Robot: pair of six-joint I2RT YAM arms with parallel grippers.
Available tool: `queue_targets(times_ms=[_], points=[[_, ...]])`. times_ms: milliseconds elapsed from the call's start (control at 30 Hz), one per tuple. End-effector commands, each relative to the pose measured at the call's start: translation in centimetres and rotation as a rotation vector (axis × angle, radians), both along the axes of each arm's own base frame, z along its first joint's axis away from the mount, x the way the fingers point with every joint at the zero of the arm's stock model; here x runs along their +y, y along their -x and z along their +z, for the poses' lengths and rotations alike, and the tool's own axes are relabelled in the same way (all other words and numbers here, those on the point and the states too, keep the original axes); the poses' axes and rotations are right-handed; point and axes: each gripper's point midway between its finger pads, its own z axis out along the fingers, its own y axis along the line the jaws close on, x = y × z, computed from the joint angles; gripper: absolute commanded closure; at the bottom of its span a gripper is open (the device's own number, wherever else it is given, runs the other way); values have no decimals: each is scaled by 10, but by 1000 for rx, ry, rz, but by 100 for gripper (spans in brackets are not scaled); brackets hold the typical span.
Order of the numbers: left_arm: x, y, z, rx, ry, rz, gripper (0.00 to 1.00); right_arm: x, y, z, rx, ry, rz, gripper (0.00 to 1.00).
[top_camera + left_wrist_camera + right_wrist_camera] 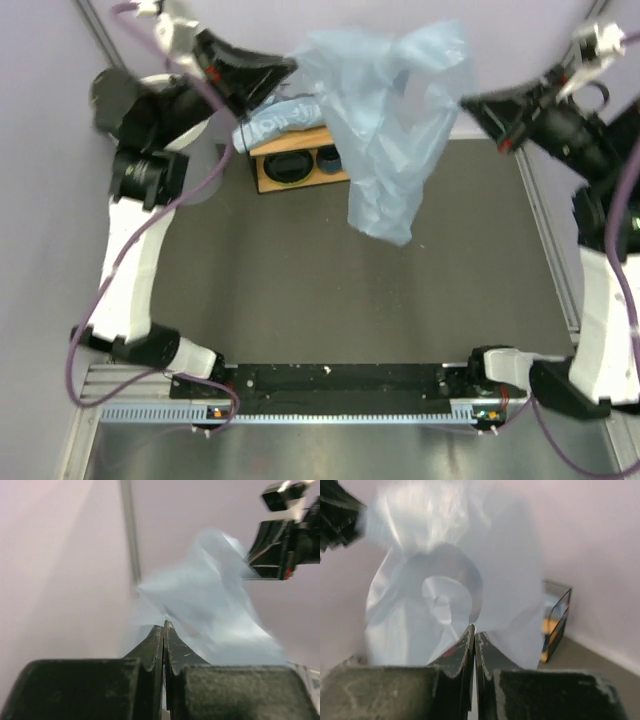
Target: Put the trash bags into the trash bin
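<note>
Both clamped shut: left gripper (288, 72) and right gripper (468, 101) hold one trash bag (390, 130) stretched between them.

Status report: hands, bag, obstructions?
Left hand and right hand shut on thin light-blue plastic bag, stretched aloft between them. Bin partly in view. Wooden shelf below.

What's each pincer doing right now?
The left pincer is shut on the trash bag.
The right pincer is shut on the same trash bag.
</note>
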Motion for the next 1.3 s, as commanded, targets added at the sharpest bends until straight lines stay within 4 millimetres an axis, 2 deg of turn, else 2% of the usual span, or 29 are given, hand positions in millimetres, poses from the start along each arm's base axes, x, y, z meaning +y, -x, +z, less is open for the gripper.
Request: queue_targets(times_ms=[0,33,67,100,133,167,200,233,267,300,333,367,400,433,467,500,533,567,633,700,733,767,833,933,1033,1100,1133,1233,1267], points=[[0,71,-19,27,18,-141,100,10,62,-50,127,-23,109,100],[-4,66,-89,162,-53,-123,100,10,60,-125,283,-5,105,100],[-6,58,-145,178,-169,-81,100,11,68,-164,360,12,128,100],[-15,72,-217,339,-306,-111,100,13,74,-201,436,29,134,100],[-15,86,-304,478,-442,-128,100,18,89,-262,542,67,169,100],[-13,99,-346,474,-563,-154,100,24,102,-287,588,93,212,100],[-16,135,-384,554,-677,-253,100,27,113,-310,645,122,224,100],[-16,153,-408,600,-756,-319,100,32,124,-330,702,138,253,100],[-18,161,-406,566,-786,-369,100,46,145,-332,710,165,345,100],[-24,168,-389,531,-771,-431,100,52,154,-331,726,174,385,100],[-24,182,-371,566,-752,-524,100,60,162,-315,707,167,431,100],[-34,175,-302,446,-658,-541,100,68,173,-302,713,159,512,100],[-33,162,-274,460,-595,-535,100,71,175,-288,706,143,539,100],[-37,152,-236,399,-510,-553,100,73,176,-254,639,116,564,100],[-35,164,-189,470,-397,-663,100,75,176,-239,618,109,578,100],[-29,150,-154,445,-333,-660,100,75,169,-226,604,98,575,100],[-28,153,-108,386,-252,-712,100,73,165,-202,562,72,561,100],[-26,155,-92,353,-224,-731,100,71,161,-194,558,54,556,100],[-24,150,-81,340,-182,-731,100,63,136,-204,640,17,465,100],[-28,136,-94,447,-182,-683,100,59,127,-226,674,31,424,100],[-30,125,-107,394,-196,-641,100,55,128,-249,685,57,400,100],[-30,117,-127,498,-205,-598,100,53,127,-258,683,61,378,100],[-32,92,-156,476,-226,-452,100,53,137,-280,718,63,389,100],[-33,81,-195,542,-284,-423,100,51,151,-302,758,62,400,100],[-34,78,-218,565,-312,-421,100,43,157,-301,673,94,377,99],[-33,78,-230,591,-322,-418,100,34,150,-297,619,126,293,74],[-34,78,-234,594,-326,-417,100,31,148,-284,544,149,283,53],[-37,86,-242,607,-336,-434,100,21,136,-267,463,174,197,25],[-40,89,-242,610,-336,-446,100,19,133,-266,454,182,175,23]])
